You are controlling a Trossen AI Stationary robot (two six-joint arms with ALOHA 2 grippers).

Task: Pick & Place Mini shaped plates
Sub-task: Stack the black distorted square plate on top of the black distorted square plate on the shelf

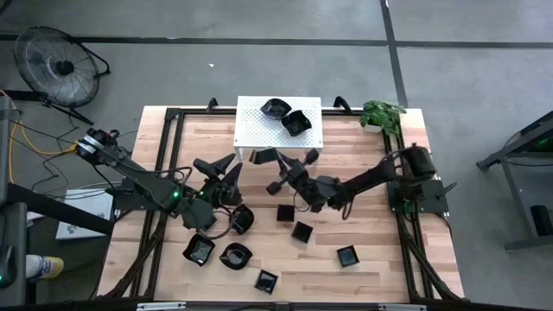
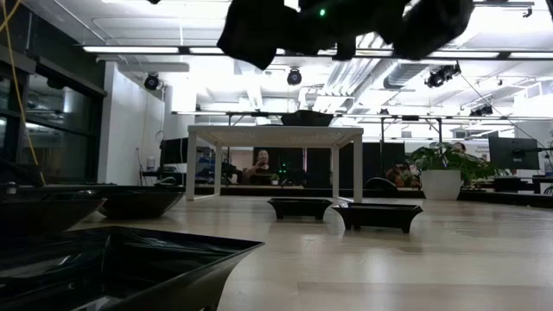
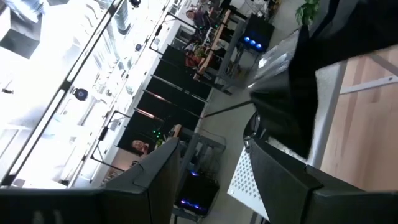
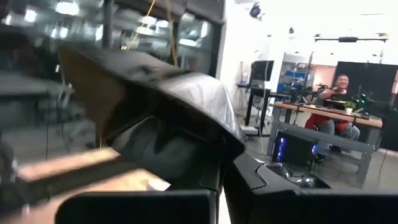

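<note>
Several glossy black mini shaped plates lie on the wooden table, among them one [image 1: 243, 218] by the left arm, one [image 1: 200, 250] near the front and a square one [image 1: 302, 231] in the middle. Two more [image 1: 276, 109] [image 1: 295, 123] rest on the white perforated stand [image 1: 251, 130]. My right gripper [image 1: 278, 166] is shut on a plate [image 1: 264, 156] just in front of the stand; its wrist view shows that plate [image 4: 161, 106] at the fingertips. A little to its left my left gripper [image 1: 221, 169] stands open, with nothing between its fingers [image 3: 149, 180].
A potted plant [image 1: 380, 114] stands at the table's back right corner. A fan [image 1: 60, 60] sits on the floor beyond the back left. In the low view, plates [image 2: 300, 207] [image 2: 377, 216] lie before the stand [image 2: 275, 134]. A person [image 4: 339, 93] sits far behind.
</note>
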